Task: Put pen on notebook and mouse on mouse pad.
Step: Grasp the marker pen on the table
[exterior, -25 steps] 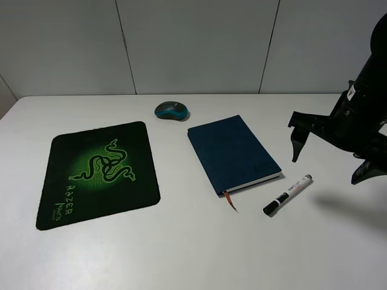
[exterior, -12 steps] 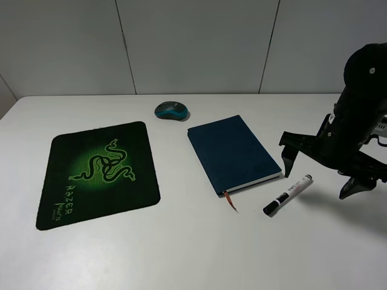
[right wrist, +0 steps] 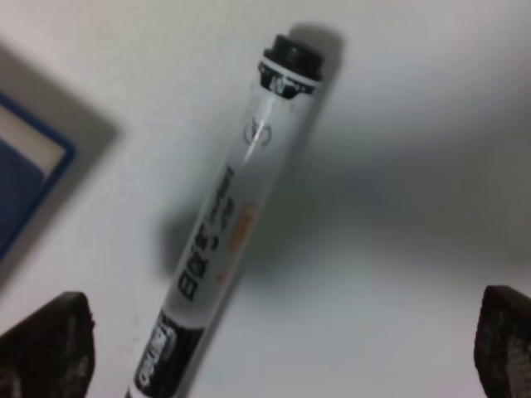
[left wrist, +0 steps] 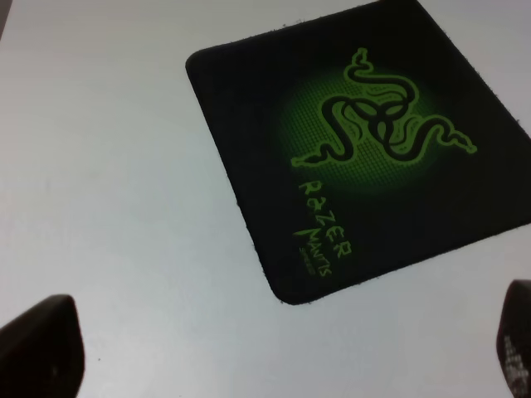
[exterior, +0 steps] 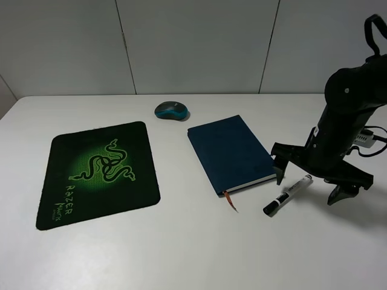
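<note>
The white pen [exterior: 288,194] with its black cap lies on the table just right of the dark blue notebook [exterior: 233,152]. My right gripper [exterior: 307,185] hangs open directly over the pen's rear end, one finger on each side and neither touching it. The right wrist view shows the pen [right wrist: 232,224] close up between the open right gripper [right wrist: 275,344] fingers, with a notebook corner [right wrist: 21,174] at the edge. The mouse [exterior: 172,110] sits at the back, between the notebook and the black-and-green mouse pad [exterior: 97,172]. My left gripper [left wrist: 278,352] is open above the table near the mouse pad [left wrist: 373,149], holding nothing.
Everything rests on a white table [exterior: 181,254] backed by a grey panelled wall [exterior: 193,42]. An orange ribbon bookmark [exterior: 231,201] sticks out from the notebook's near corner. The left arm is out of the exterior high view.
My right gripper has come down and to the left, from above the table's right side to straddling the pen's rear end. The pen, notebook, mouse and pad have not moved.
</note>
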`<action>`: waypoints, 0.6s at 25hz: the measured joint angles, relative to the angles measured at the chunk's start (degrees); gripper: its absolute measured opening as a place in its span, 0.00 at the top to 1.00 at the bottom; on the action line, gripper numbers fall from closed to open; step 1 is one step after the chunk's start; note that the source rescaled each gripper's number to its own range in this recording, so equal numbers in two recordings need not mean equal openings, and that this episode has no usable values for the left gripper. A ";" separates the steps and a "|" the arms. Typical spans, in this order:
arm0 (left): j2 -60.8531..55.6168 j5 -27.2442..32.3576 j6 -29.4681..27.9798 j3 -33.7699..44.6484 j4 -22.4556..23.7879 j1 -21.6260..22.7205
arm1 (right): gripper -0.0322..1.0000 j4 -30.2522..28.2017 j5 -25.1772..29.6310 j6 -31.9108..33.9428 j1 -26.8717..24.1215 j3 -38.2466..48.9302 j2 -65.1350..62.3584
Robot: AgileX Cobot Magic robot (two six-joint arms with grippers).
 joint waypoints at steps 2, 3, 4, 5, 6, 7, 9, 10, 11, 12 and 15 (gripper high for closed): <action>0.00 0.00 0.00 0.00 0.00 0.00 | 0.00 0.00 -0.50 0.00 0.00 0.00 0.96; 0.00 0.00 0.00 0.00 0.00 0.00 | 0.00 0.00 -0.87 0.00 0.00 0.00 1.23; 0.00 0.00 0.00 0.00 0.00 0.00 | 0.00 -0.05 -1.18 0.00 0.00 0.00 1.52; 0.00 0.00 0.00 0.00 0.00 0.00 | 0.00 -0.05 -1.44 0.04 0.00 0.00 1.85; 0.00 0.00 0.00 0.00 0.00 0.00 | 0.00 -0.11 -1.44 0.13 0.00 0.00 2.06; 0.00 0.00 0.00 0.00 0.00 0.00 | 0.00 -0.11 -1.60 0.19 0.00 0.00 2.56; 0.00 0.00 0.00 0.00 0.00 0.00 | 0.00 -0.05 -2.17 0.19 0.00 0.00 3.47; 0.00 0.00 0.00 0.00 0.00 0.00 | 0.00 -0.05 -2.44 0.19 0.00 0.00 3.89; 0.00 0.00 0.00 0.00 0.00 0.00 | 0.00 -0.05 -2.67 0.19 0.00 0.00 4.25; 0.00 0.00 0.00 0.00 0.00 0.00 | 0.00 0.07 -2.74 0.19 0.00 -0.05 4.52; 0.00 0.00 0.00 0.00 0.00 0.00 | 0.00 0.07 -2.88 0.19 0.00 -0.05 4.63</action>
